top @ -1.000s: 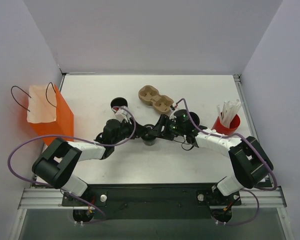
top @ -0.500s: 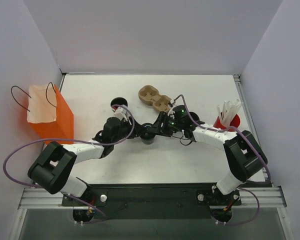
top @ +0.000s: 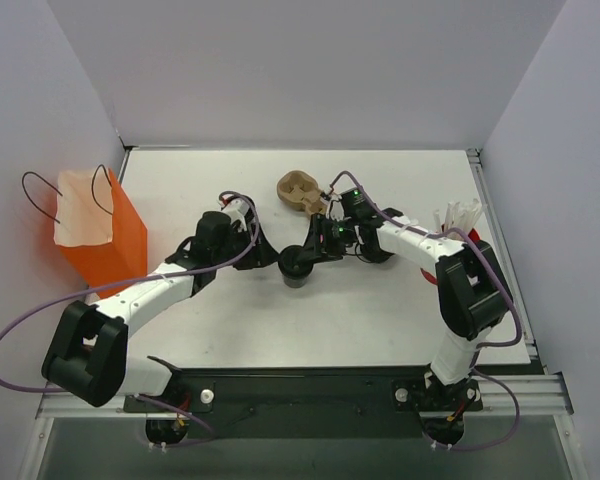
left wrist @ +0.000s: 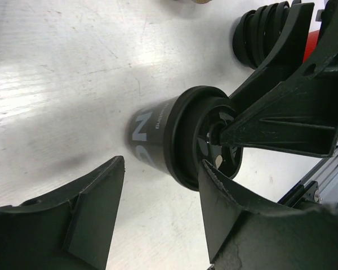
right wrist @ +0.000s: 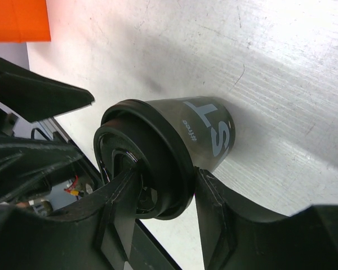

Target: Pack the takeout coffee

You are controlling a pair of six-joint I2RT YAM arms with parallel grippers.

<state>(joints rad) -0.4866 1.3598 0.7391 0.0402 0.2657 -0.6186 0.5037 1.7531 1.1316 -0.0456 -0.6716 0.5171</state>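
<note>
The takeout coffee, a black paper cup with grey lettering and a black lid, stands upright mid-table. My right gripper is shut on the lid's rim: in the right wrist view one finger lies across the lid top and the other presses the rim's outside, with the cup below. My left gripper is open and empty just left of the cup. In the left wrist view the cup sits just beyond its fingertips.
An orange paper bag with an open top stands at the left edge. A brown cup carrier lies at the back. A red cup of white sticks stands at the right. A stack of black lids sits to the right of the cup.
Both wrists have swung toward the back of the table. The left gripper has drawn back a little from the cup. The cup stays where it was.
</note>
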